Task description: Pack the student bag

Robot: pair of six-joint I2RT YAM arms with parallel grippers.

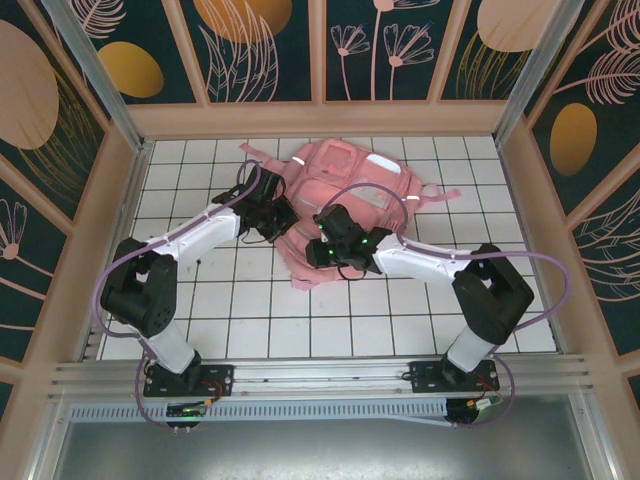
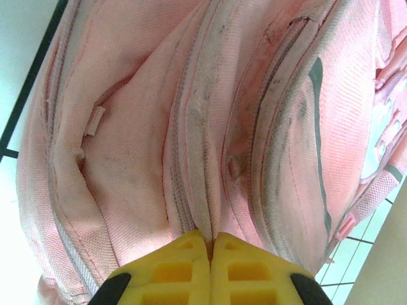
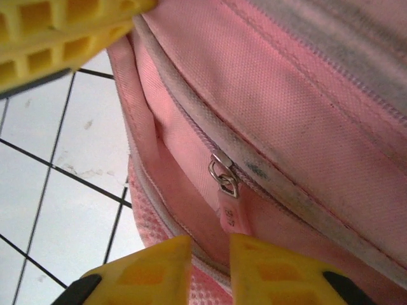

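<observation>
Pinching a fold of the bag (image 1: 340,165) in the closed left gripper (image 2: 210,238); holding the right gripper (image 3: 210,244) slightly parted around the zip pull (image 3: 227,210), unclamped. Leaving, apparently, unzipping and loading to do.

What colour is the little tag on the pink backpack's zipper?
The zipper tag is pink, like the soft fabric backpack; right wrist view shows it best.

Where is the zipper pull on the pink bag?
In the right wrist view, the zipper pull hangs on the student bag, just above the right gripper.
</observation>
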